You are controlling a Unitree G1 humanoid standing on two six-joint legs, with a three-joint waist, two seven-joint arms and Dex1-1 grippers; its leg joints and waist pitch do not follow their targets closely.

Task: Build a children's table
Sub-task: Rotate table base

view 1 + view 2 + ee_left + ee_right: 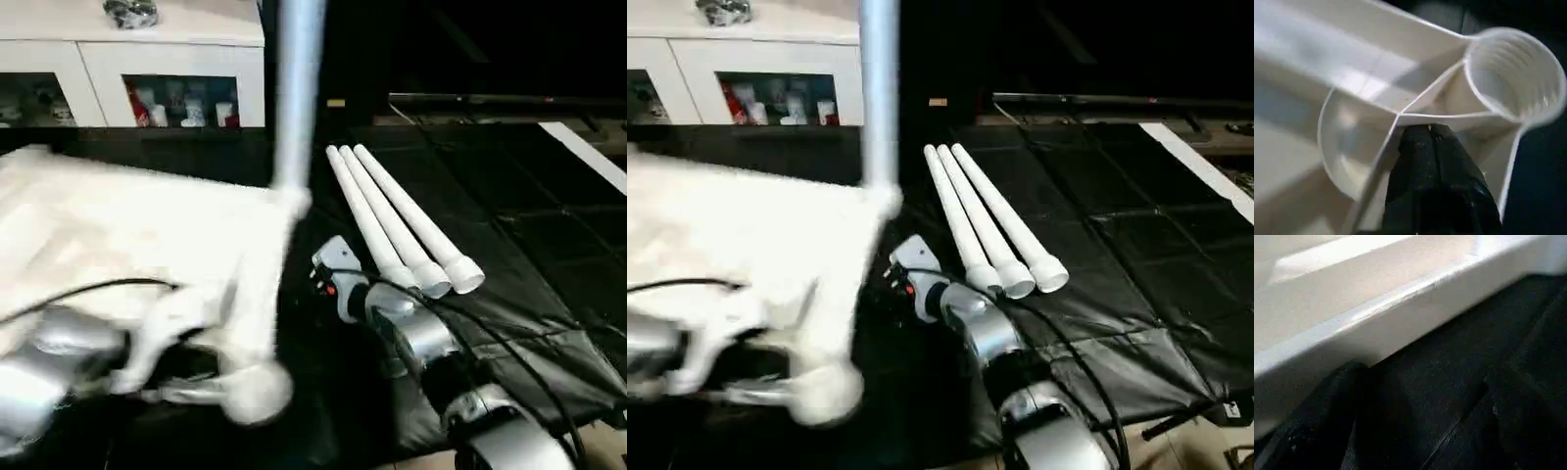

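The white table top (118, 225) lies underside up on the left. One white leg (297, 98) stands upright in its far right corner. Three more legs (392, 220) lie side by side on the black mat, wide ends towards me. My left gripper (1430, 129) is shut on a rib of the underside, right beside an empty round corner socket (1513, 73), which is the near corner socket (255, 392). My right gripper (1349, 382) sits open just to the right of the table top's outer side, down at the mat.
A white cabinet (167, 69) with glass-fronted shelves stands at the back left. The black mat (509, 255) covers a raised work table to the right, with a white strip (588, 157) at its far right. A black cable (98, 289) runs over the table top.
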